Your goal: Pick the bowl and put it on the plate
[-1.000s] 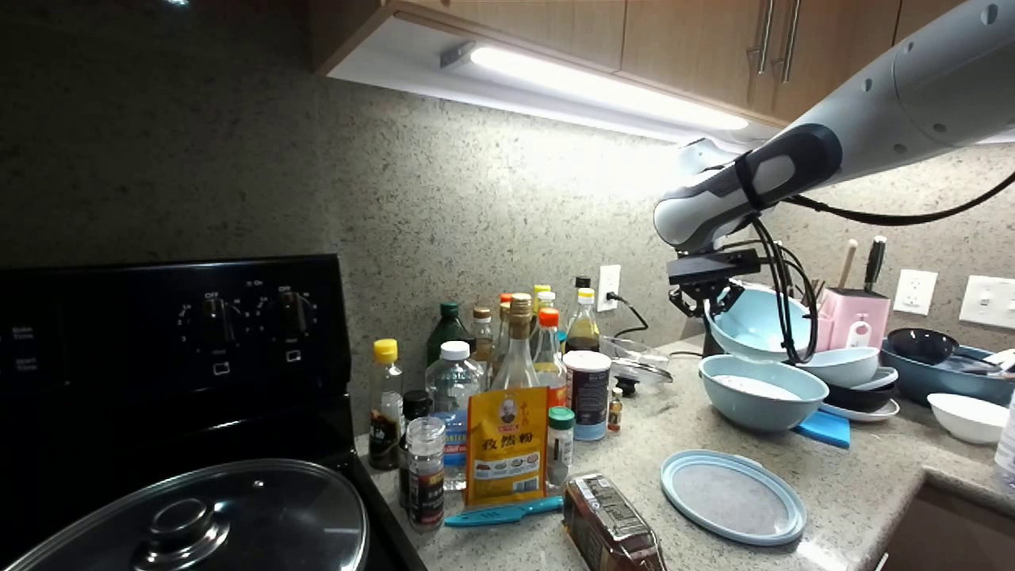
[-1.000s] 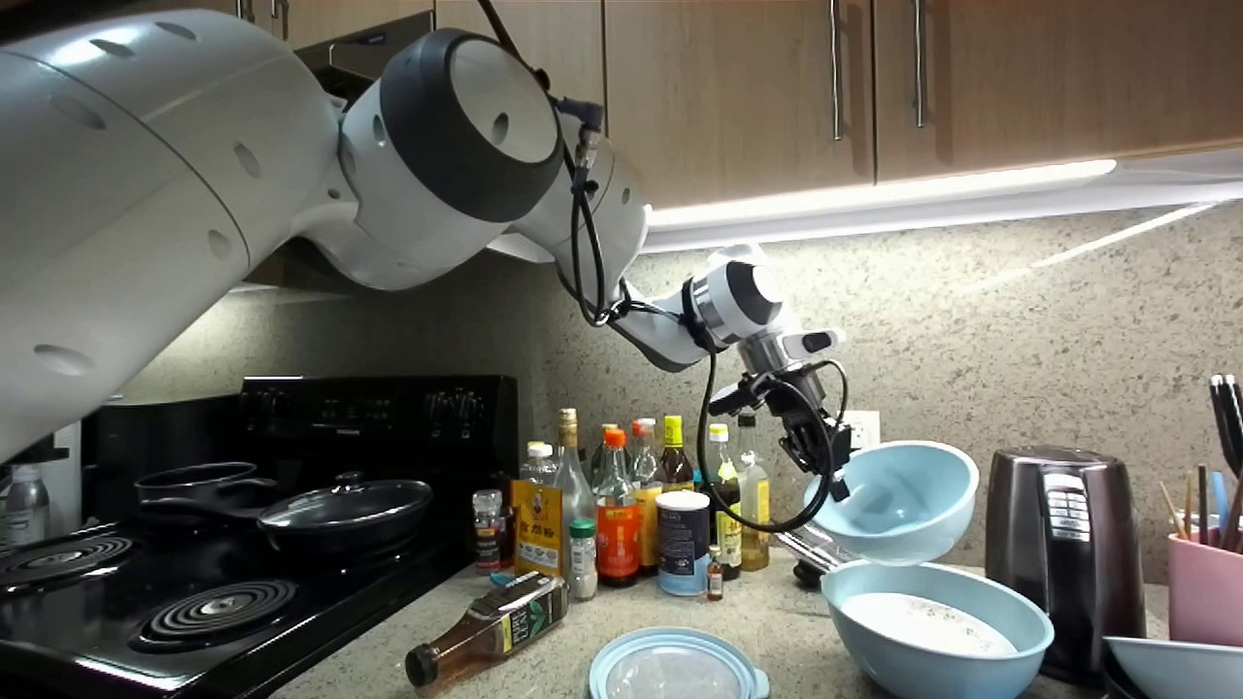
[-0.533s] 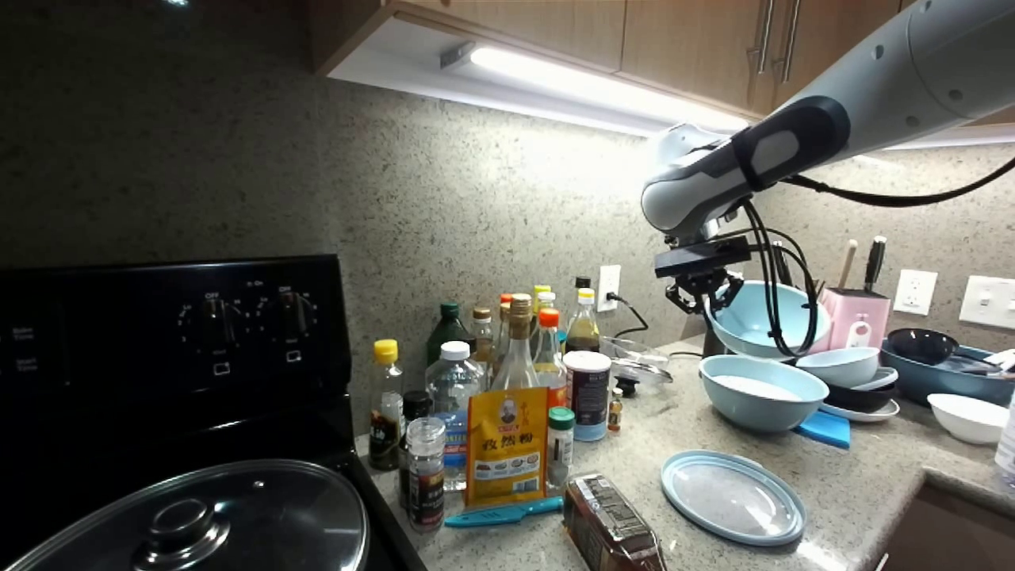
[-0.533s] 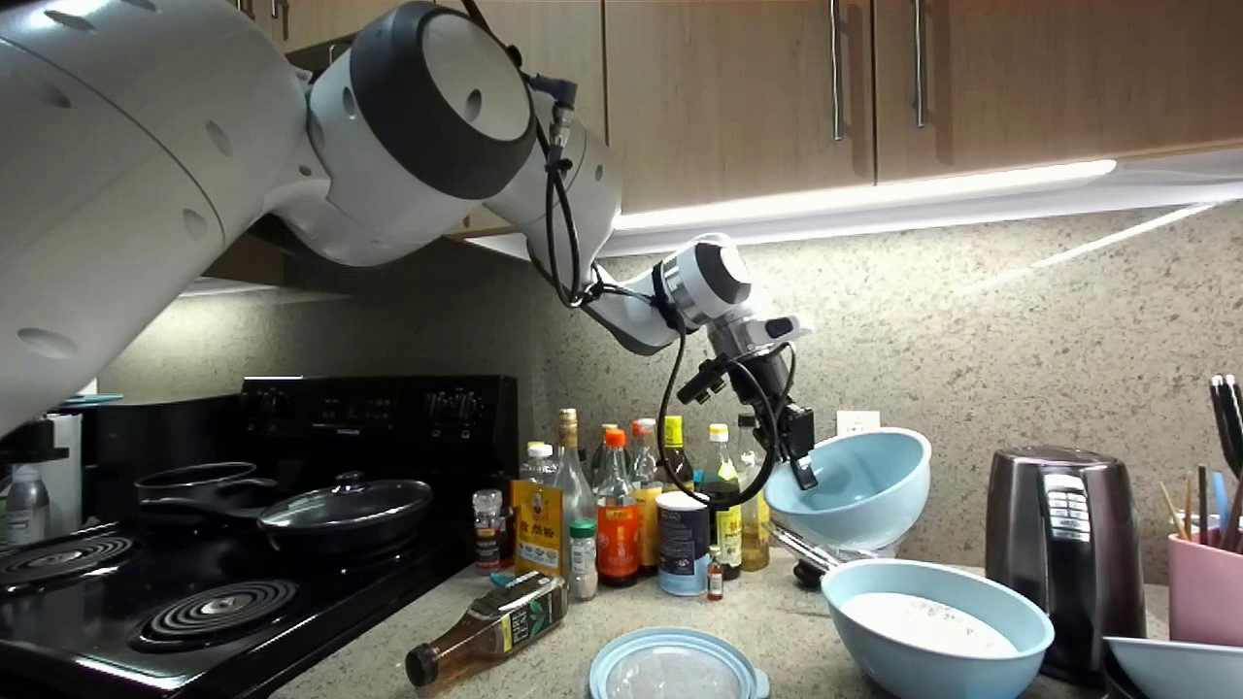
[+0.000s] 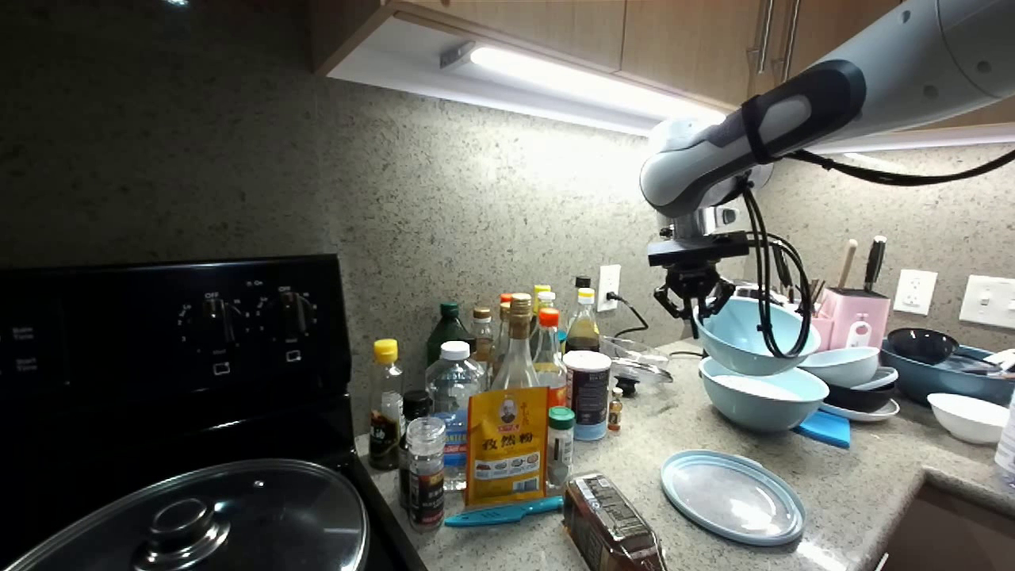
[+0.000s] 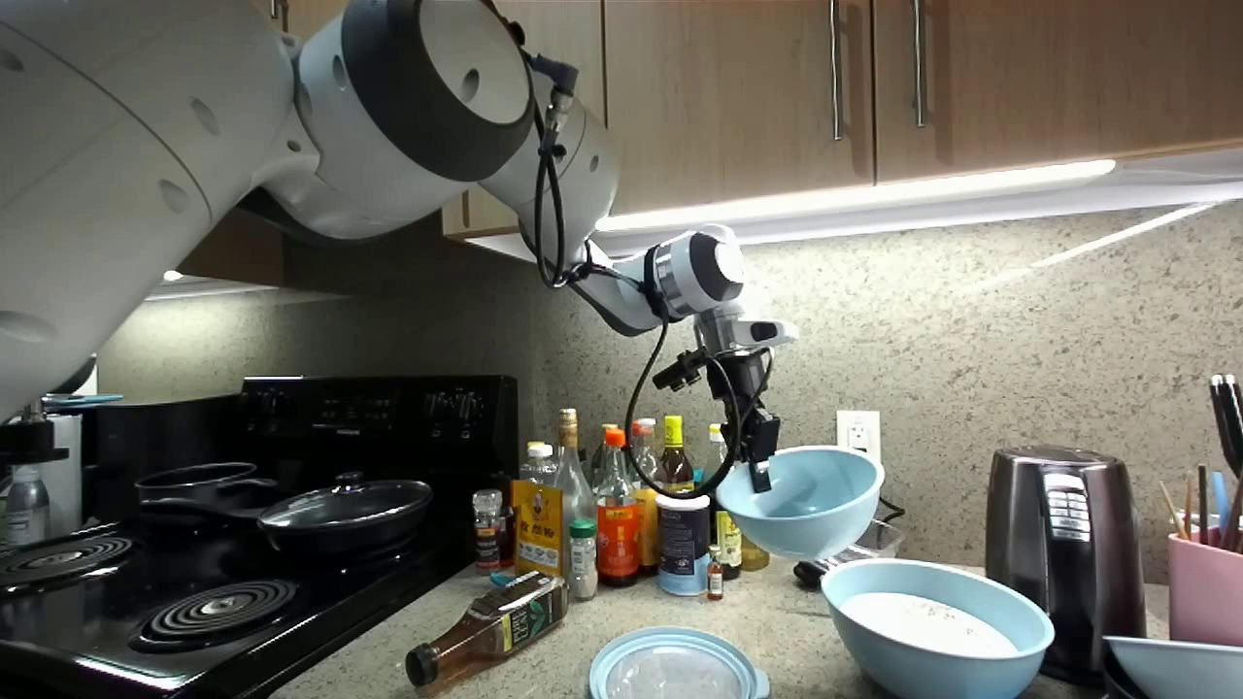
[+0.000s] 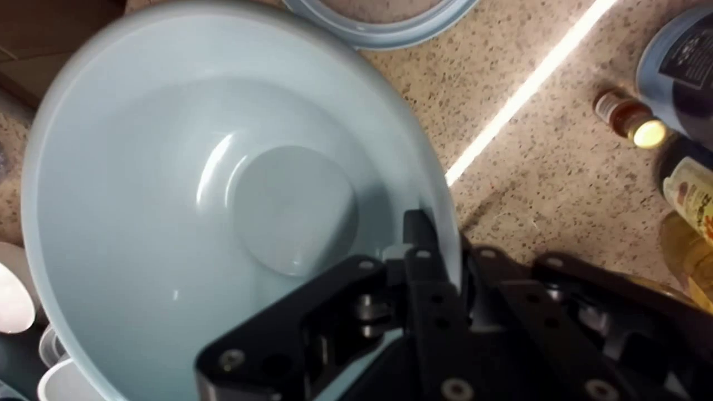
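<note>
jaws clamped on glossy rounded pale-blue bowl [image 7: 223, 195] by the rim | flat round pale-blue plate [image 5: 733, 497]: whole in an exterior view | wrist view only gets its edge tho

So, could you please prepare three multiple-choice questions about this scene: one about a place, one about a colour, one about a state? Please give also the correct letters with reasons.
1. Where is the pale blue plate?
A. On the stove. B. On the counter. C. In a cupboard.

2. Which colour is the packet?
A. Green. B. Black. C. Yellow.

3. How are the fingers?
A. Closed on a light blue bowl. B. Wide open. C. Closed on the packet.

1 B: it lies on the counter in both exterior views.
2 C: both exterior views show a yellow front.
3 A: the wrist view shows the fingers on both sides of the bowl's wall.
</note>
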Tool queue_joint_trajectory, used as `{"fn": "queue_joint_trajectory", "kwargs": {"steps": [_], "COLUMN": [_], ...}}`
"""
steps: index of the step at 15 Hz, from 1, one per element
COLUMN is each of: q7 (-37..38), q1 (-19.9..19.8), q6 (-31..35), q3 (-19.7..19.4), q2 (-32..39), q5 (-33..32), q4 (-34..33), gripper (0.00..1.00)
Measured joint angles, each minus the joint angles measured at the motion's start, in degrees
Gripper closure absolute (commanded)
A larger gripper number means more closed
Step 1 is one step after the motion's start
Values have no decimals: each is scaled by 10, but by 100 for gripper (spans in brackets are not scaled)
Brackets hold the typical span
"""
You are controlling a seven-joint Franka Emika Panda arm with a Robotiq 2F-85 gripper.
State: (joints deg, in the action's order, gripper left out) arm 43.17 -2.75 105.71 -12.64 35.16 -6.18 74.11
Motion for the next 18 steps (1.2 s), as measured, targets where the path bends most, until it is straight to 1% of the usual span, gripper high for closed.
{"fn": "queue_joint_trajectory", "kwargs": {"steps": [4, 7, 11, 18], "q7": [-30, -46, -50, -50], "q1": [-19, -25, -24, -16], "q6": [-36, -69, -108, -147], "q3": [22, 31, 37, 48], "q2": [-1, -1, 5, 23], "q5": [54, 76, 84, 84], "q4": [0, -1, -9, -33], "gripper": [99, 99, 99, 99]}}
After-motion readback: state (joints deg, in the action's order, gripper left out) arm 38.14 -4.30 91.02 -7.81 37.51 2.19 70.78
